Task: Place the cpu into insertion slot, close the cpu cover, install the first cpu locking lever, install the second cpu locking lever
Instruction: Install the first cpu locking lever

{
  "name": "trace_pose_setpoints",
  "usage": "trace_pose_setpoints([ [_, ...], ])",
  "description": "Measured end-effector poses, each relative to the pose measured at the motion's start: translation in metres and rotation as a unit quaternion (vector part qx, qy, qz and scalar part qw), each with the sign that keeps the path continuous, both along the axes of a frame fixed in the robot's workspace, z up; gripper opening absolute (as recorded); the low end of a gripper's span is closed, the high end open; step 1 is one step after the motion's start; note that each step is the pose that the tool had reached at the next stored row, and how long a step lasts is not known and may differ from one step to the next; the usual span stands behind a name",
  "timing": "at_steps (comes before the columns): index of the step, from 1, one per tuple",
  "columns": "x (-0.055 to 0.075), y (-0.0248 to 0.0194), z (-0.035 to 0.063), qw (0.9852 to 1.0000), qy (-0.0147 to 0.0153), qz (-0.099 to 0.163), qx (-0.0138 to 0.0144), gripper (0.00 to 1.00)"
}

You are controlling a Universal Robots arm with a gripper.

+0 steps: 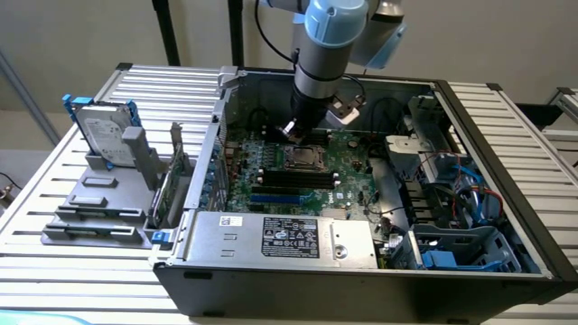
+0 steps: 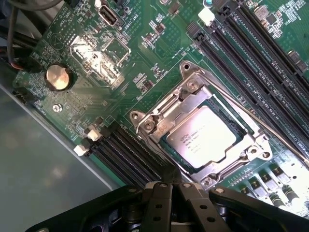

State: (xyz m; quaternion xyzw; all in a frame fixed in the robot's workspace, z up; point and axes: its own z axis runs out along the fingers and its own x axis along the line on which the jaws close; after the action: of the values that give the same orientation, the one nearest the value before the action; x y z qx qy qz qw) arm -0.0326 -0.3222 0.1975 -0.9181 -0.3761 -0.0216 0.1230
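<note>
The cpu (image 2: 202, 137), a silvery square chip with printed text, lies flat in the insertion slot (image 2: 230, 116) on the green board. The cpu cover (image 2: 189, 95), a grey metal frame, is folded down around it, and the chip shows through its window. A thin metal lever rod (image 2: 253, 117) runs along the cover's side nearest the black memory slots. My gripper (image 2: 172, 182) hangs just off one corner of the socket, its black fingers (image 2: 159, 203) pressed together with nothing between them. In the exterior view the gripper (image 1: 290, 129) hovers just behind the socket (image 1: 305, 157).
Long black memory slots (image 2: 251, 58) flank the socket, and more sit beside the gripper (image 2: 120, 150). A coin battery (image 2: 59, 77) is on the board. The case walls (image 1: 216, 135), a power supply box (image 1: 280, 237) and blue cabling (image 1: 461, 183) surround the motherboard.
</note>
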Motion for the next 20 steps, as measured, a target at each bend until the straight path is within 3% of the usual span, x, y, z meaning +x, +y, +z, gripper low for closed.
trace_pose_setpoints([
  [13, 0.017, 0.0003, -0.0008, 0.9999, 0.0004, 0.015, 0.0005, 0.11],
  [17, 0.02, 0.0002, -0.0007, 0.9998, 0.0006, 0.021, 0.0028, 0.11],
  [20, 0.021, 0.0002, -0.0009, 0.9997, 0.001, 0.024, 0.0073, 0.11],
])
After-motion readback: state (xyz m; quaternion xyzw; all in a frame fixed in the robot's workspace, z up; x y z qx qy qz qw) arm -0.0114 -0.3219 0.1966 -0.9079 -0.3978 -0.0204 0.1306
